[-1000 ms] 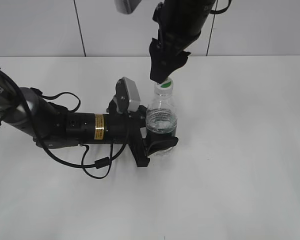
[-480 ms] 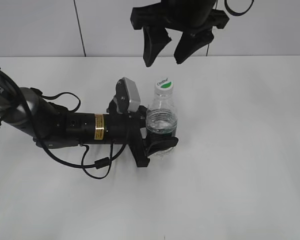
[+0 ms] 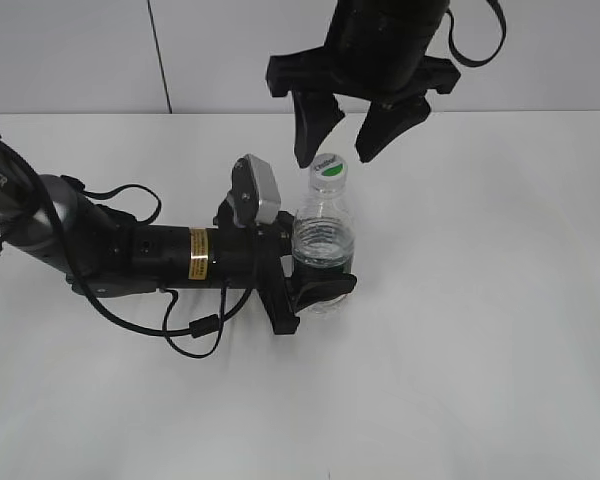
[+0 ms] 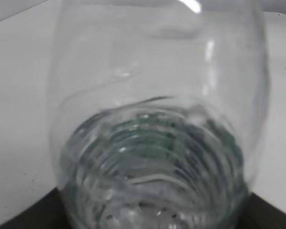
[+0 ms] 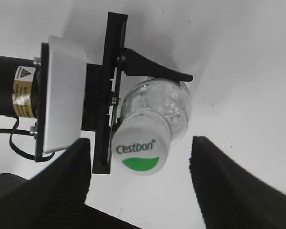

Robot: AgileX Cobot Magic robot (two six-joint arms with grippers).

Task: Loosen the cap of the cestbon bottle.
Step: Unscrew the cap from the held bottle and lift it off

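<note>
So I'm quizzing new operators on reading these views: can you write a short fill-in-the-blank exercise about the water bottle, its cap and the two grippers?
1. The small clear plastic water bottle stands ____ on the white table.
2. The left gripper is shut on the bottle's ____.
3. The right gripper hangs ____ above the round white screw cap.
4. The half-circle on the cap is ____.

Missing words: upright; body; open; green

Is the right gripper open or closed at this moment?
Open. The right gripper hangs above the cap with its fingers spread wide on either side, touching neither the cap nor the cestbon bottle.
</note>
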